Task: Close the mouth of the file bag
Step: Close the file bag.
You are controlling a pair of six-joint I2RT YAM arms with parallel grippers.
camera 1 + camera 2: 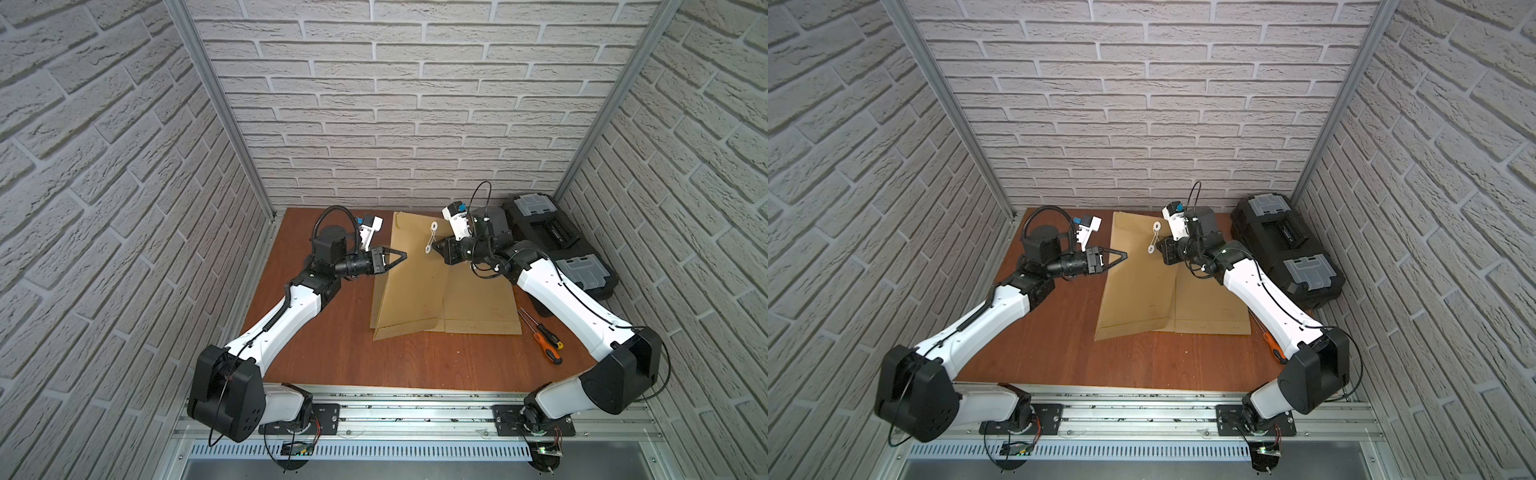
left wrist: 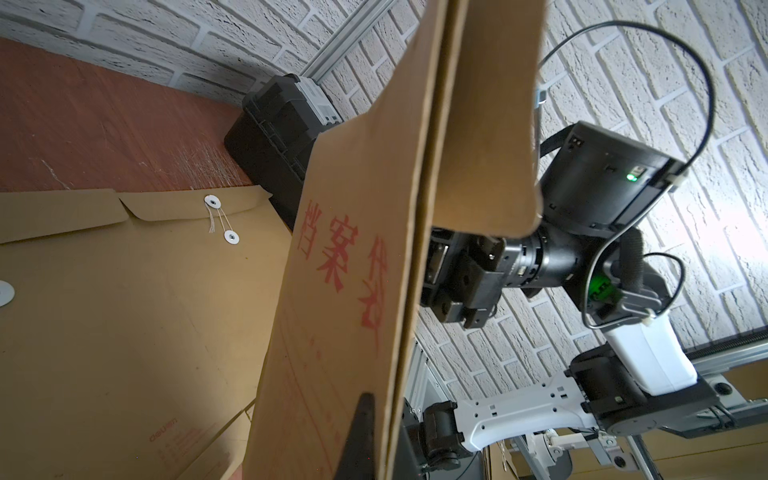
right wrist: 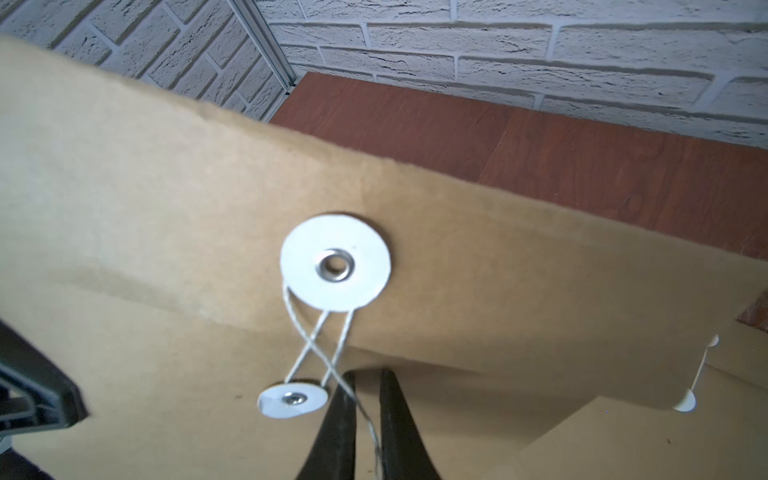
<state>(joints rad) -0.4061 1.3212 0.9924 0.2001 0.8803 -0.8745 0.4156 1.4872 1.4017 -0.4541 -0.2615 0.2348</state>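
A brown paper file bag [image 1: 409, 286] [image 1: 1133, 291] stands tilted on its long edge, lifted off the table. My left gripper [image 1: 404, 257] [image 2: 384, 405] is shut on its left edge; one finger [image 2: 358, 432] lies on the red-printed face, the other is hidden behind. The flap [image 3: 457, 249] is folded over the mouth. A white string [image 3: 332, 353] crosses between the flap's disc [image 3: 335, 262] and the body's disc [image 3: 292, 400]. My right gripper [image 3: 368, 374] [image 1: 435, 246] sits beside the lower disc, narrowly open, with the string's loose end running through the gap unpinched.
A second file bag [image 1: 478, 299] [image 2: 124, 291] lies flat under and right of the lifted one. A black toolbox [image 1: 552, 245] stands at the back right. Two screwdrivers [image 1: 544, 336] lie near the right arm. Brick walls enclose three sides.
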